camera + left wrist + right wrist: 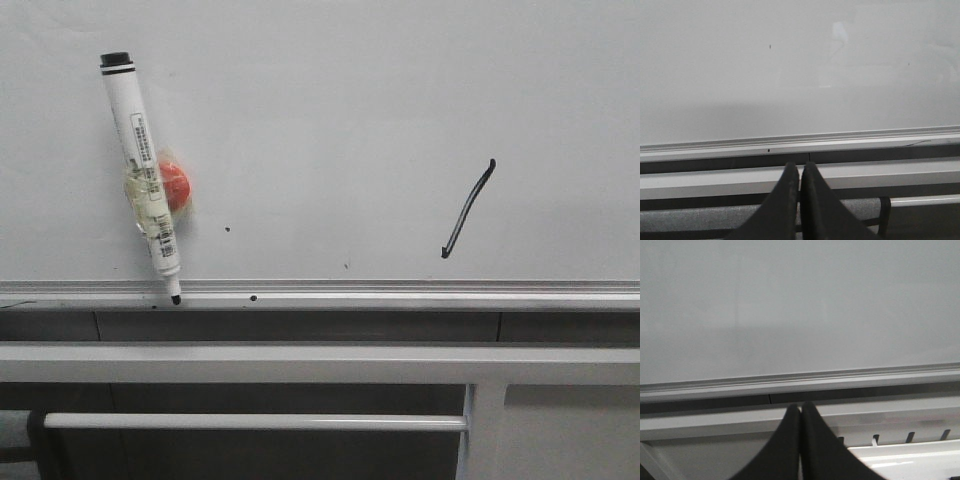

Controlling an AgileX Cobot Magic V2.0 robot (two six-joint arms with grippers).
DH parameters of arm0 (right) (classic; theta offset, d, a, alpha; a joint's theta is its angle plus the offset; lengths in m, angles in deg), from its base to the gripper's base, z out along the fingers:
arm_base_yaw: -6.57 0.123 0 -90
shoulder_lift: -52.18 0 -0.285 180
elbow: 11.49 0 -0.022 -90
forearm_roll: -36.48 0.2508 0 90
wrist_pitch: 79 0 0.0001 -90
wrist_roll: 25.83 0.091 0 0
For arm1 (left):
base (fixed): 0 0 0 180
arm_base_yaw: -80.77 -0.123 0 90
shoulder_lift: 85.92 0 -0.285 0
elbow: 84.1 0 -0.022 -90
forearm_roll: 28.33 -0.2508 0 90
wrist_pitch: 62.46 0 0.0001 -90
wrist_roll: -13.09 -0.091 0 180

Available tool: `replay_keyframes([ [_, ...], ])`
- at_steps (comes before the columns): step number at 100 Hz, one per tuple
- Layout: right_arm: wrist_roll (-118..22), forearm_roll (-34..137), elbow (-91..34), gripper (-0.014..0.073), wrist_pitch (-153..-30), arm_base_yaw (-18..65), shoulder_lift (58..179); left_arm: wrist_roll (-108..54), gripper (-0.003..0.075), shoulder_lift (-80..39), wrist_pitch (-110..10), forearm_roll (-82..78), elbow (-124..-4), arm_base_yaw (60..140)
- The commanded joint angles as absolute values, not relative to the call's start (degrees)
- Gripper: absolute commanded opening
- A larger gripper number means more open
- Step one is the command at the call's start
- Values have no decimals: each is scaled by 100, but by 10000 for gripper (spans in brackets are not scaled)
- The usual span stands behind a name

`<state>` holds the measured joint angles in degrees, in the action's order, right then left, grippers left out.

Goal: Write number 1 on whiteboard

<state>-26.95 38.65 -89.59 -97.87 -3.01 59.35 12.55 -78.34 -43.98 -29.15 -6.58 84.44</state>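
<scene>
The whiteboard [330, 110] fills the front view, pale grey-white, with a silver ledge [400, 294] along its lower edge. On its right half is the number 1 [468, 208], a thin slanted black stroke. A white marker [142, 176] with a black cap leans on the board at the left, tip down on the ledge, taped to an orange-red ball [174, 186]. Neither gripper shows in the front view. My left gripper [800, 169] is shut and empty, facing the whiteboard [790, 75]. My right gripper [800, 409] is also shut and empty before the whiteboard [800, 305].
Grey horizontal rails [300, 362] run below the ledge, with a thinner white bar [250, 422] lower down. Small dark specks [228, 229] dot the board. The right wrist view shows a slotted white frame [900, 442] under the rails.
</scene>
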Motion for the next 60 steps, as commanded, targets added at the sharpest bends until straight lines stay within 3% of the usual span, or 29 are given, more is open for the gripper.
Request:
replay_keyframes([
  [1, -2710, 3744, -9104, -64, -9735, -206, 5845, 1309, -20, -7970, -4825, -2870, -621, 8429],
  [60, -2710, 3734, -9104, -64, -9746, -183, 5845, 1309, -20, -7970, -4825, -2870, -621, 8429],
])
